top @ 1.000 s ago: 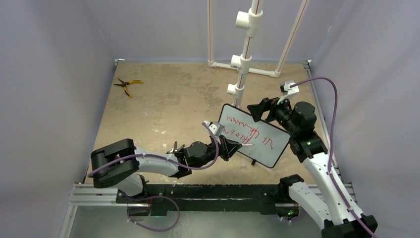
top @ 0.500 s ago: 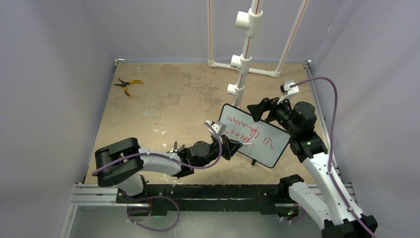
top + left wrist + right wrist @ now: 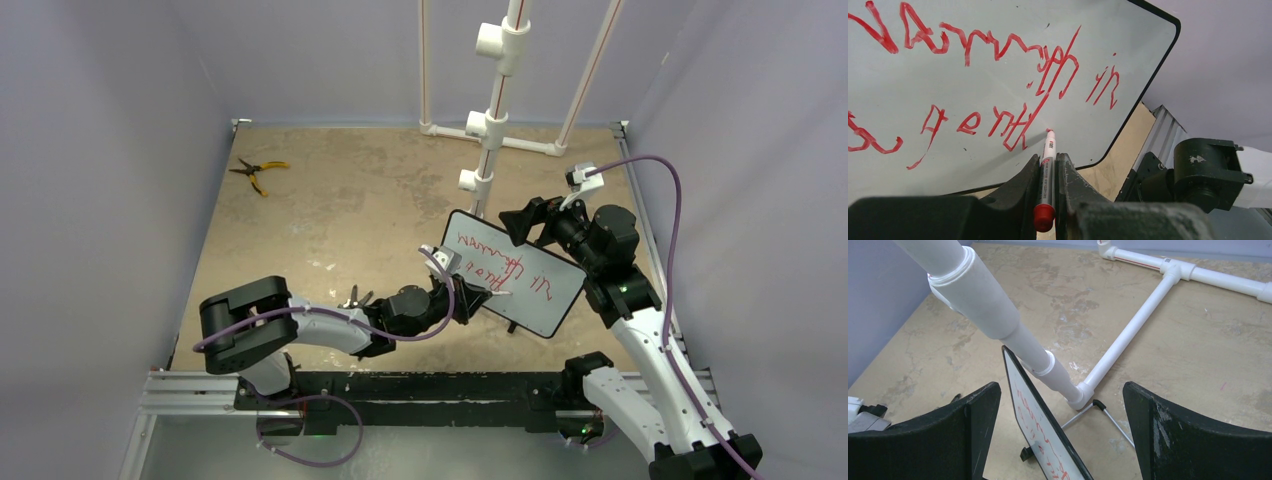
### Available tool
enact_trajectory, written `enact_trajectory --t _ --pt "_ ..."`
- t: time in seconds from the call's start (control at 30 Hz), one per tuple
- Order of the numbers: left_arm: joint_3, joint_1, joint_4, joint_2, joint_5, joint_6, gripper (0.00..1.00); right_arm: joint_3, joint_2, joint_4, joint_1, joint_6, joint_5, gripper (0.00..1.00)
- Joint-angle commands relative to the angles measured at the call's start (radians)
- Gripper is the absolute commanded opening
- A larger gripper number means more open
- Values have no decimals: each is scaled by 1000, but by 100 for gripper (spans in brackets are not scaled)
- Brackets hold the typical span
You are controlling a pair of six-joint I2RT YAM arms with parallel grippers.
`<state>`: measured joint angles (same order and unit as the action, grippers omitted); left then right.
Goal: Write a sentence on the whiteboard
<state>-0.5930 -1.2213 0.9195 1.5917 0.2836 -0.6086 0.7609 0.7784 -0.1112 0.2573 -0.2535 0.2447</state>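
The whiteboard (image 3: 535, 300) stands tilted on the table at the right, white face (image 3: 1133, 45) in a thin black frame. Two lines of the red sentence (image 3: 492, 258) run across it, large in the left wrist view (image 3: 998, 45). My left gripper (image 3: 476, 296) is shut on a red marker (image 3: 1050, 147), whose tip touches the board at the end of the lower line. My right gripper (image 3: 524, 222) hangs at the board's far upper edge. Its jaws (image 3: 1060, 387) are wide open astride the board's edge (image 3: 1040, 440), with a gap on each side.
A white PVC pipe frame (image 3: 490, 100) rises just behind the board, its base tubes (image 3: 1128, 335) on the tan tabletop. The board's wire stand (image 3: 1110, 417) rests by the pipe foot. Yellow pliers (image 3: 255, 172) lie far left. Purple walls enclose the table.
My left arm's elbow and forearm have shifted a little to the right, with the marker staying on the board. The right arm and the board have not moved.
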Motion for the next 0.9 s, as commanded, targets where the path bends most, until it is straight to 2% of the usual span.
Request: enact_trajectory --t 0.0,0.87 --pt "-43 -2 48 16 2 16 0 2 -6 19 5 11 -12 95" --pt "19 -1 74 -48 79 5 0 2 -7 22 5 11 -10 95"
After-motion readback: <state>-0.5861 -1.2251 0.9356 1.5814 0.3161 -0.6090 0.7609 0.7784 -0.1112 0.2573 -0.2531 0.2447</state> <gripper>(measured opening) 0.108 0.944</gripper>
